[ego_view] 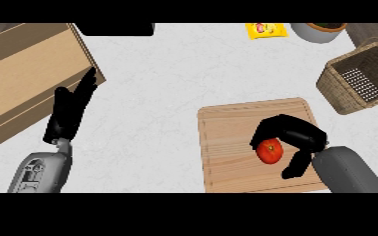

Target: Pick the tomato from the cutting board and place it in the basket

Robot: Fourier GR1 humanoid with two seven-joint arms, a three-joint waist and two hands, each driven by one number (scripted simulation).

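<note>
A red tomato (270, 151) lies on the wooden cutting board (225, 150) at the lower right of the counter. My right hand (299, 135) arches over the tomato from the right, fingers curled round its top and left side and the thumb down at its lower right. The wicker basket (356, 82) stands at the right edge, above the board and apart from it. My left hand (70, 111) rests open at the left, fingers straight and pointing up toward a wooden box.
A large wooden box (37, 75) fills the upper left. A black object (117, 29) sits at the top edge, a yellow packet (266, 30) and a grey pot (317, 31) at the top right. White countertop lies between board and box.
</note>
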